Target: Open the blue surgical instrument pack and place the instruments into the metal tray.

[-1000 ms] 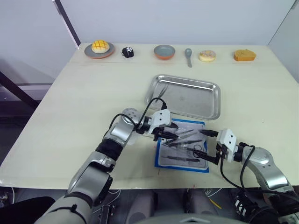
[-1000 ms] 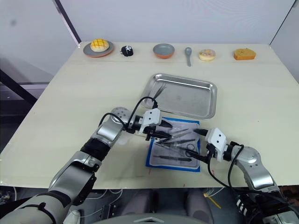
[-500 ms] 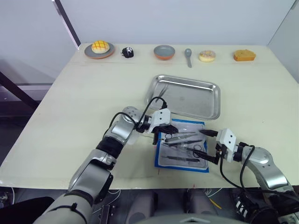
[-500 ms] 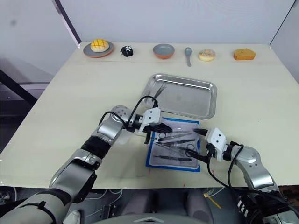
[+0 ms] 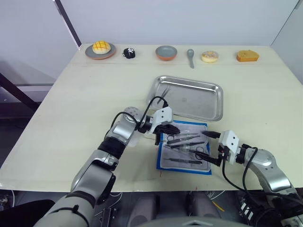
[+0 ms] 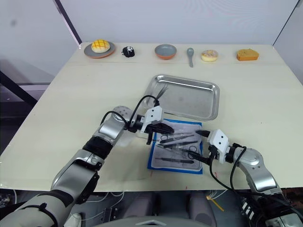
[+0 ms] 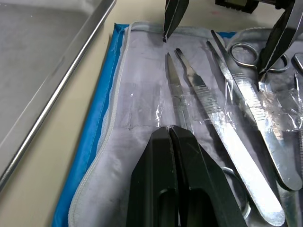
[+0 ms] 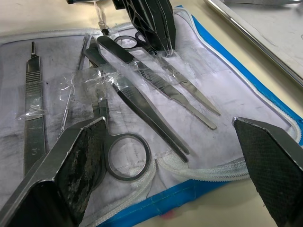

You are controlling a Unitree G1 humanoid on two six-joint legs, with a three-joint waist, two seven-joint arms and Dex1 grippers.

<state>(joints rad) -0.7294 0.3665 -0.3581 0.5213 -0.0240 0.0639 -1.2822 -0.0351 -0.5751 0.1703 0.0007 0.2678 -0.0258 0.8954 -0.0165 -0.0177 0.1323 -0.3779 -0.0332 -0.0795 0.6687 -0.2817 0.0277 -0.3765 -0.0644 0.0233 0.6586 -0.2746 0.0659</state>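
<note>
The blue surgical instrument pack (image 5: 184, 149) lies open on the counter, so picking out the instruments (image 7: 222, 118) comes next. My left jaws (image 7: 169, 130) are pressed together, empty, tips at the middle of a pair of scissors. My right jaws (image 8: 175, 156) gape wide over the pack. The metal tray (image 5: 189, 97) sits just beyond.

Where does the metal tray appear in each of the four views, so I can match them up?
Left eye view: metal tray mid-table, beyond the open blue surgical instrument pack.
Right eye view: same place, tray beyond the pack.
Left wrist view: tray rim at the upper left corner.
Right wrist view: tray rim at the upper right corner.
Shared landmark: the pack's blue edge beside the tray.
</note>
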